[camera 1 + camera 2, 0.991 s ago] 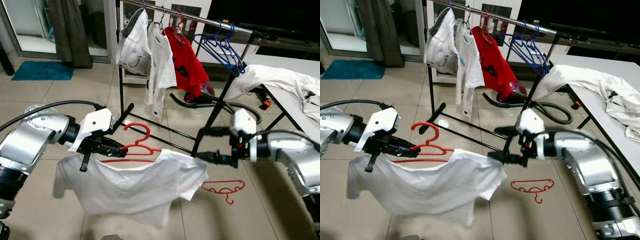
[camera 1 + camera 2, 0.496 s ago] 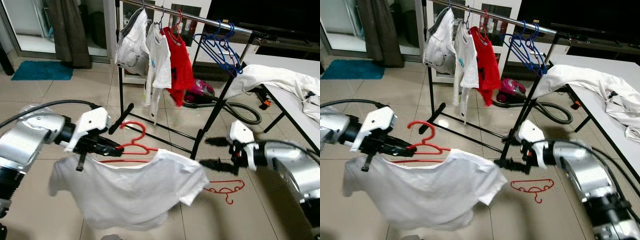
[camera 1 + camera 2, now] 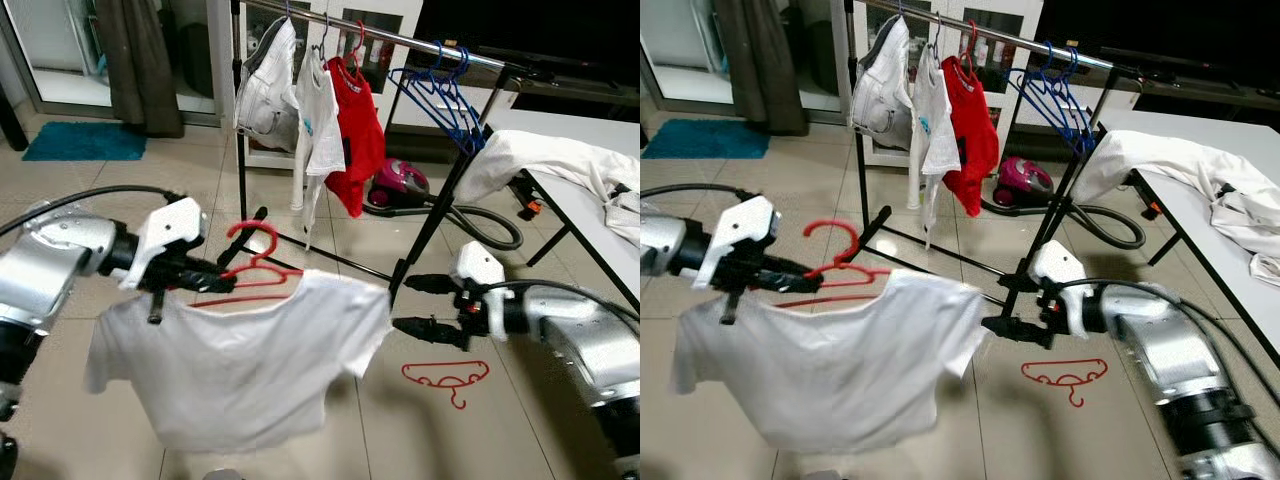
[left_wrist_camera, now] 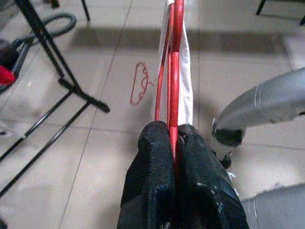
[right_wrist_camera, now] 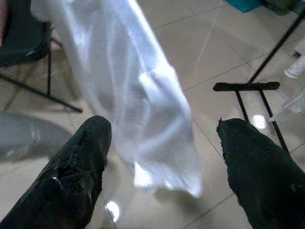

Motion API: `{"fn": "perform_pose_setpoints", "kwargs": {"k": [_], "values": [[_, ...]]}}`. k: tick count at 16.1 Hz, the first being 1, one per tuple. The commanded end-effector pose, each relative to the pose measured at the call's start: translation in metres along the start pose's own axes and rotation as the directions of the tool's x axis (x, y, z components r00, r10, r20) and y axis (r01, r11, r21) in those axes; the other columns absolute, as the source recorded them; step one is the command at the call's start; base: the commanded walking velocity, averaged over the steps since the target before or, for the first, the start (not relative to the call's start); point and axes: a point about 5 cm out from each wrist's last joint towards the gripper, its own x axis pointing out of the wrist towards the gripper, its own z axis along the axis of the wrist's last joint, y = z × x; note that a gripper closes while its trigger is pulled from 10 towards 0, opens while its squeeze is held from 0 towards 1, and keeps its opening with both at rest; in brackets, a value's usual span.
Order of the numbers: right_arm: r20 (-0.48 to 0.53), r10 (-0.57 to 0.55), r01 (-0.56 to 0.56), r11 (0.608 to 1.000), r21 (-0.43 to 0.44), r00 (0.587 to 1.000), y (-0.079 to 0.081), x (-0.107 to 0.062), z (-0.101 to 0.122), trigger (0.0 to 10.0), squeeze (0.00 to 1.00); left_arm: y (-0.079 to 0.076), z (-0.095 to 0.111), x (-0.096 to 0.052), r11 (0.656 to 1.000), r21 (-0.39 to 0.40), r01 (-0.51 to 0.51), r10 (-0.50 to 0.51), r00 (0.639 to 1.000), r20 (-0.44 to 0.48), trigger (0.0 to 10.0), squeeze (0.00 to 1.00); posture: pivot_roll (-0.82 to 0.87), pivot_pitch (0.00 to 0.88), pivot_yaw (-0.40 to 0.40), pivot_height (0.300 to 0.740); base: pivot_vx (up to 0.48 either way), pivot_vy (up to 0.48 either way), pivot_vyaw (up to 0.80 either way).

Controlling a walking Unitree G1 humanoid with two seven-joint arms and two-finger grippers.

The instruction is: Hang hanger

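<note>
Left claw (image 3: 205,272) pinches red hanger (image 3: 248,272) carrying white shirt (image 3: 235,365); right claw (image 3: 408,305) spreads wide nearby.

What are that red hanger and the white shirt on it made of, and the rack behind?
The red hanger, pinched in the left tool, looks like thin glossy plastic, perhaps coated wire. The white shirt is soft thin fabric, likely cotton: it drapes and lets light through. The rack seems black-painted metal tubing.

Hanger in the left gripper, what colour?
Red hanger, carrying a white T-shirt; clearest in the left wrist view.
</note>
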Motion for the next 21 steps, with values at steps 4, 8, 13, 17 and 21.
{"fn": "perform_pose_setpoints", "kwargs": {"k": [4, 8, 13, 17, 21], "values": [[0.035, -0.101, 0.097, 0.99, 0.098, 0.994, -0.004, 0.012, -0.006, 10.0, 0.0, 0.003, 0.018, 0.007, 0.998, 0.06, 0.004, -0.008, 0.998, 0.055, 0.0, 0.0, 0.07, 0.0, -0.104, 0.74, 0.0, 0.0, 0.0], [0.037, -0.127, 0.12, 0.981, 0.155, 0.991, -0.001, 0.012, -0.015, 9.9, 0.0, 0.004, 0.021, 0.011, 0.998, 0.065, 0.013, -0.017, 0.998, 0.067, 0.0, 0.0, 0.05, 0.0, -0.089, 0.74, 0.0, 0.0, 0.0], [0.036, -0.137, 0.129, 0.977, 0.17, 0.99, -0.002, 0.012, -0.019, 0.0, 0.0, 0.004, 0.021, 0.01, 0.998, 0.068, 0.017, -0.022, 0.998, 0.064, 0.0, 0.0, 0.05, 0.0, -0.087, 0.74, 0.0, 0.0, 0.0], [0.052, -0.135, 0.124, 0.978, 0.168, 0.989, -0.004, 0.012, -0.015, 0.0, 0.0, 0.002, 0.021, 0.01, 0.998, 0.066, 0.024, -0.028, 0.998, 0.059, 0.0, 0.0, 0.06, 0.0, -0.092, 0.74, 0.0, 0.0, 0.0], [0.053, -0.131, 0.121, 0.979, 0.166, 0.99, -0.005, 0.01, -0.015, 0.0, 0.0, 0.001, 0.02, 0.009, 0.998, 0.064, 0.023, -0.026, 0.998, 0.056, 0.0, 0.0, 0.06, 0.0, -0.092, 0.74, 0.0, 0.0, 0.0]]}}
